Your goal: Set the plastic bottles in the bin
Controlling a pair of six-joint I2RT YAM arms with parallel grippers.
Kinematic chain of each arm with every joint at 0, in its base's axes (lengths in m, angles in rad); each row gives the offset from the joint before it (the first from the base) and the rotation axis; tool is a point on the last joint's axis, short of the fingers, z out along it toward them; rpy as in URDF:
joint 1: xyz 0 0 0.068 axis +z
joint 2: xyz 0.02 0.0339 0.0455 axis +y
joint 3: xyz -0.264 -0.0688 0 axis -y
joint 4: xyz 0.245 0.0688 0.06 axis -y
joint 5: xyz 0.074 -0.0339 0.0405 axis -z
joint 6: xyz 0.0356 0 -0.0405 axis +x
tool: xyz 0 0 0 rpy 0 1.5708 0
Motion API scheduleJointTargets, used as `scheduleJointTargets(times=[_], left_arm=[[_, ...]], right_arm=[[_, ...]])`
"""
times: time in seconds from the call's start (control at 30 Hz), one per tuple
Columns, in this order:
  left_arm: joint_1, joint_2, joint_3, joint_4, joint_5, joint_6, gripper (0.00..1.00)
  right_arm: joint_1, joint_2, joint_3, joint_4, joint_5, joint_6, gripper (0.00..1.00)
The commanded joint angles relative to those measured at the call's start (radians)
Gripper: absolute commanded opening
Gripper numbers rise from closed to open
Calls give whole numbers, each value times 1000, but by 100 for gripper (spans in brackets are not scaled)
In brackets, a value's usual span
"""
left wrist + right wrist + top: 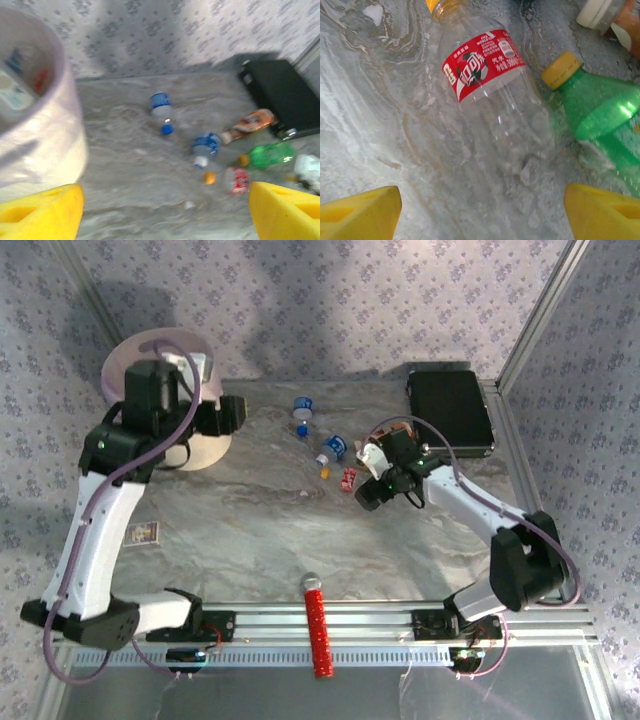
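**Top external view**
The right gripper (pixel 370 480) is hovering at the cluster of plastic bottles in the middle of the table, just beside the red-label bottle (pixel 350 478). The left gripper (pixel 232 410) is hanging just beside the bin (pixel 122 365) at the far left, well apart from that bottle. The right arm is therefore judged to be the nearer one for the coming pick. From the cluster, the bin is lying to the left and further back.

**Left wrist view**
The left gripper (pixel 162 215) is standing released: its yellow fingers (pixel 40 212) are spread wide with nothing between them. The bin (pixel 65 130) is rising at the left, and labelled items are showing inside it, too blurred to name. Ahead on the table, a blue-cap bottle (pixel 161 112), a blue-label bottle (pixel 205 147), a brownish-orange bottle (pixel 250 122), a green bottle (pixel 267 155) and the red-label bottle (pixel 239 180) are lying on their sides. The brownish-orange one is resting close to the black case (pixel 285 95).

**Right wrist view**
The right gripper (pixel 480 215) is also standing released and is grasping nothing. The red-label bottle (pixel 490 100) is lying flat on the table ahead of the fingertips, roughly centred between them. Its long axis is running from the capped neck at the upper left to the base at the lower right, so it is crossing the line along which the jaws close. The green bottle (pixel 600 115) is lying just beside it on the right, and it is likely crowding the right finger during descent
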Motion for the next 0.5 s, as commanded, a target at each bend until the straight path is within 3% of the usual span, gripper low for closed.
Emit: scheduleJointTargets(times=[0.0,0.27,0.47], left_arm=[[-5,-92,-198,284,159,-194,85],[-24,-295,-662,579,279,-488,85],[-32,-396,-967,830,295,-708,86]], right_arm=[[7,70,49,6,34,-90,87],[17,268,189,2,128,-163,83],[48,365,240,-13,133,-182,83]])
